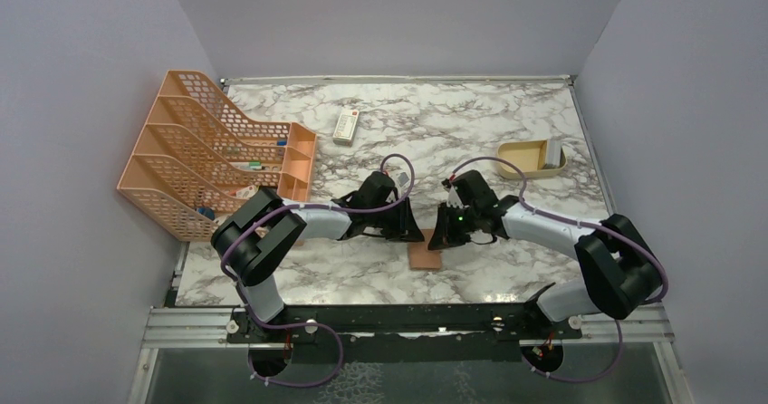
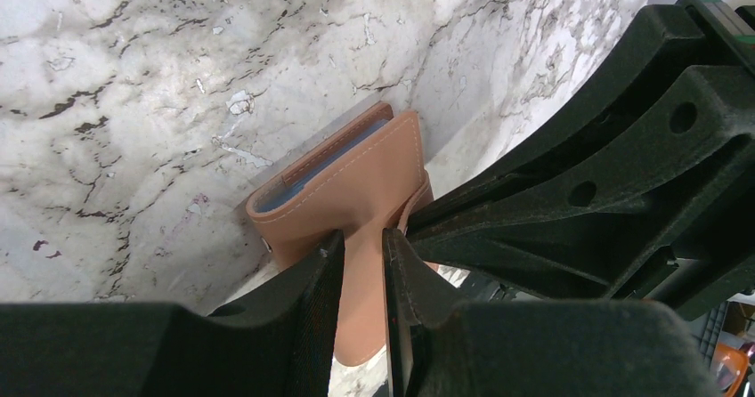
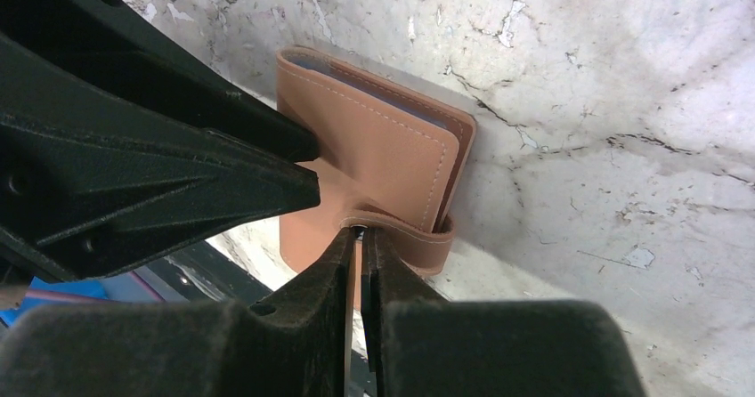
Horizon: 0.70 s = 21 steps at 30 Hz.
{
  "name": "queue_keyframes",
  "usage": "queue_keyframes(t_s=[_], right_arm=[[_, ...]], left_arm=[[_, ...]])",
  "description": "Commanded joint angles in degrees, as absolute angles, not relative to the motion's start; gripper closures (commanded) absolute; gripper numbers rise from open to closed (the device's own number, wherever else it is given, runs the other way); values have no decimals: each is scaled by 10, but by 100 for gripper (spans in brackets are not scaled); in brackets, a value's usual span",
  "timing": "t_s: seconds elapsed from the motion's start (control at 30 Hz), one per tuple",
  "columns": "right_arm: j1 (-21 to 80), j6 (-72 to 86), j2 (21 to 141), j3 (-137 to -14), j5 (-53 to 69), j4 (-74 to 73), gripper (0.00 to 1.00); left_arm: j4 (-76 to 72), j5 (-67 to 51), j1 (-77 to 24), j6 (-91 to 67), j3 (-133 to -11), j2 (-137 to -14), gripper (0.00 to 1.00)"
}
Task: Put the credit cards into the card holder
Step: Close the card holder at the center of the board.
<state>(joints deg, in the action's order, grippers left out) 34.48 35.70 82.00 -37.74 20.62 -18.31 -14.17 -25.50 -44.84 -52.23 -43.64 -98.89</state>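
The left end effector [image 2: 363, 239] is narrowed onto a leather flap of the brown card holder [image 2: 356, 170]. The holder sits directly ahead of its fingertips, over the marble worktop [image 2: 133, 76]. The right end effector [image 3: 359, 235] faces it from the opposite side, just beside it, and is pinched almost together on the holder's clasp strap [image 3: 418, 237]. The edge of a pale blue credit card [image 2: 320, 167] shows inside the holder's fold, beyond both sets of fingertips.

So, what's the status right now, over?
Left jaws shut on flap of card holder. Right jaws shut on its clasp strap. Nothing in the way.
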Motion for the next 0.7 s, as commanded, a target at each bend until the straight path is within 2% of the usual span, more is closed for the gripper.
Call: queue_keyframes(t_s=[0.0, 0.67], right_arm=[[347, 331, 862, -380, 142, -226, 92], [386, 350, 968, -446, 19, -352, 94]], left_arm=[[-146, -242, -452, -523, -420, -989, 74], [-171, -272, -445, -519, -415, -986, 75]])
